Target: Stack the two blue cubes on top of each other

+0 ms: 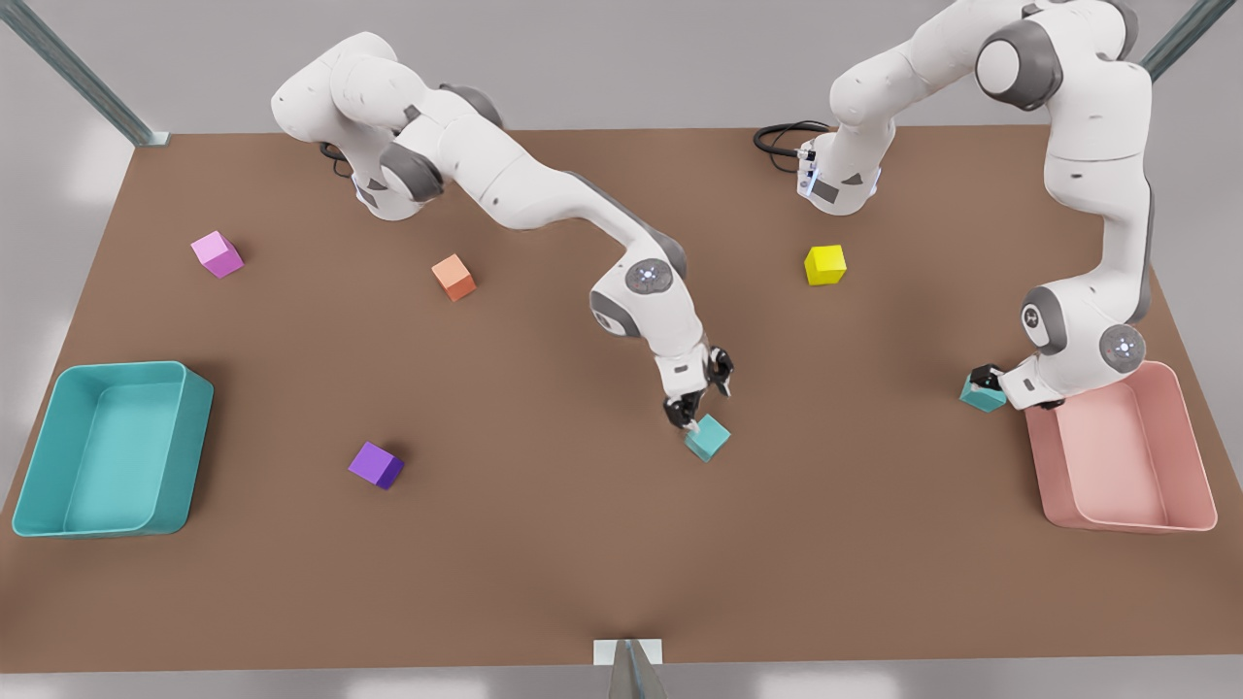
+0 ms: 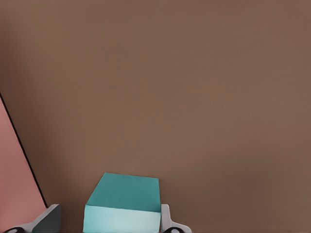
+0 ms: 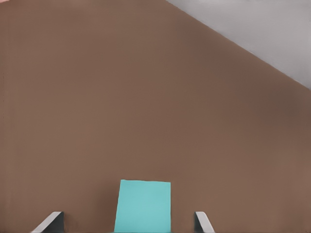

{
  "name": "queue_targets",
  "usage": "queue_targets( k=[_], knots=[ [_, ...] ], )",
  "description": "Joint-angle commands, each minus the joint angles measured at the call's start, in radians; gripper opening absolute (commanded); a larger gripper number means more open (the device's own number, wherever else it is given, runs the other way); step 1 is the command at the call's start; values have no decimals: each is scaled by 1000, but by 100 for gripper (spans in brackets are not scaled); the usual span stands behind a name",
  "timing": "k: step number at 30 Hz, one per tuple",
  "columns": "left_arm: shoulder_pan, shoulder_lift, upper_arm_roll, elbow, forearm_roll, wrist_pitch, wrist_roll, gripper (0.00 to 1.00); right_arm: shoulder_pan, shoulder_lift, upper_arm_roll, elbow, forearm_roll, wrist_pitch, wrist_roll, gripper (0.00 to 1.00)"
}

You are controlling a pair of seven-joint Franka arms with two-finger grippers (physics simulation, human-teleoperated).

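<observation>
Left tool [image 2: 109,224] open around cube [image 2: 124,204] | right tool [image 3: 129,224] open around cube [image 3: 143,206]

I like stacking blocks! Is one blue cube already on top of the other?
No, the two blue cubes sit far apart on the table.

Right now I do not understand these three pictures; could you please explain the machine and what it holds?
Two white robot arms stand on a brown table. The front view sees everything from outside; each other picture comes from a camera on one wrist. The left gripper, beside the pink bin, is open around one teal cube. The right gripper is open at the other teal cube. Nothing is gripped yet. A pink cube, an orange cube, a yellow cube, a purple cube and a teal bin also lie there.
</observation>
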Motion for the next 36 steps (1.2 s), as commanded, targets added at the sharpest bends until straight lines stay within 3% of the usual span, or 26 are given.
queue_targets(
  k=[1, 4, 7, 11, 13, 18, 19, 20, 21, 23, 24, 28, 33, 36],
  knots=[
    [2, 5, 0, -2, 2, 38, 67, 100, -12, -119, 3, -3, 12, -291, -2, 100],
    [2, 22, 0, -7, 0, 58, 67, 100, -144, -315, 1, -66, 69, -626, 24, 100],
    [8, 31, 0, -7, 2, 58, 67, 100, -454, -593, 1, -336, 164, -873, 187, 100],
    [10, 34, 0, -27, 2, 58, 67, 100, -768, -802, 3, -676, 162, -879, 162, 100],
    [16, 36, 1, -34, 2, 58, 67, 100, -778, -904, 3, -945, 162, -651, 164, 100],
    [25, 37, 1, -40, 4, 58, 67, 100, -793, -883, 3, -975, 162, -606, 191, 100],
    [26, 36, 3, -42, 4, 58, 67, 96, -793, -874, 3, -979, 162, -592, 223, 100],
    [25, 36, 3, -42, 4, 58, 67, 71, -804, -863, 3, -979, 161, -586, 223, 100],
    [22, 36, 3, -42, 4, 56, 67, 64, -808, -863, 3, -979, 159, -589, 223, 100],
    [16, 33, 3, -42, 4, 50, 66, 60, -834, -851, 3, -989, 152, -576, 220, 100],
    [14, 25, 3, -40, 4, 45, 64, 56, -839, -872, 1, -1067, 149, -487, 188, 100],
    [-92, -78, -2, 13, 2, -143, -88, 56, -893, -883, 3, -1149, 136, -345, 19, 100],
    [-107, -70, -141, 45, 0, -177, -289, 60, -888, -883, 3, -1150, 118, -324, 19, 100],
    [-109, -65, -290, 58, -1, -226, -531, 60, -889, -882, 4, -1147, 110, -324, 18, 100]
  ],
)
